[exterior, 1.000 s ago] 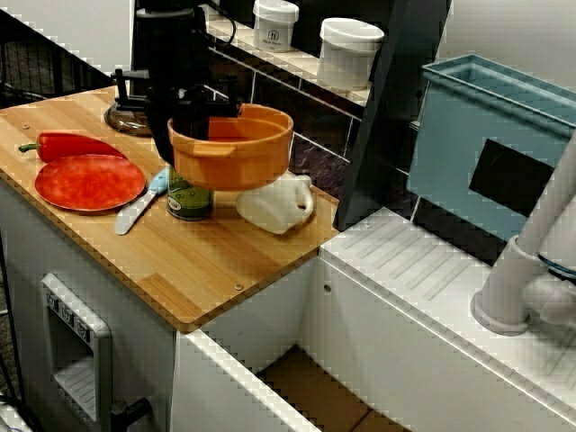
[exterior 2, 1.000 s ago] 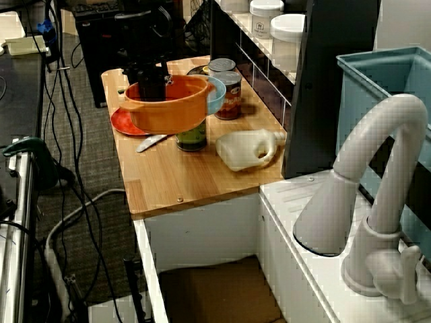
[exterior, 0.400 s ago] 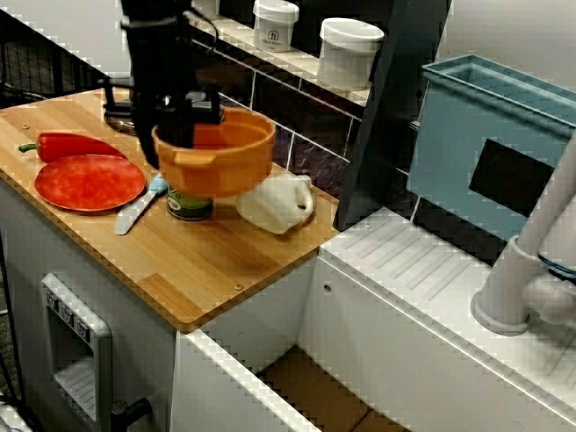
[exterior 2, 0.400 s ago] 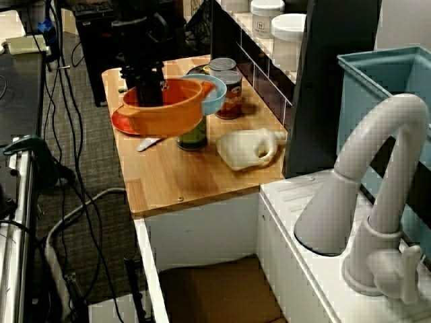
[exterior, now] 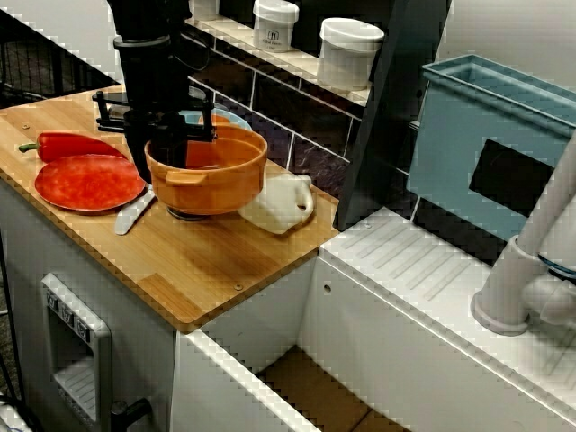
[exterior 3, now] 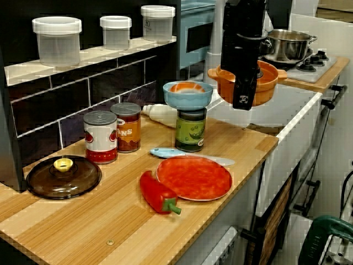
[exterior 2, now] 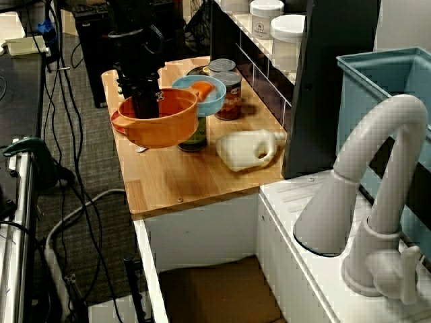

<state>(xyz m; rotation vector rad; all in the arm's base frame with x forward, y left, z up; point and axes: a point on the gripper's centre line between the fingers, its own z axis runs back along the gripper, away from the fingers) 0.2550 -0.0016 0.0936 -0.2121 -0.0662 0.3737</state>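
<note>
Even, bright indoor light throughout, soft shadows on the wood, slightly grainy with jagged edges.

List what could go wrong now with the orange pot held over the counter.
1. The end effector grips the pot by one side of its rim, so it may tilt or slip.
2. The bowl perches on a jar right beside the pot; a swing could knock it off.
3. A knife lies close under the pot; lowering there might land it unevenly.
</note>
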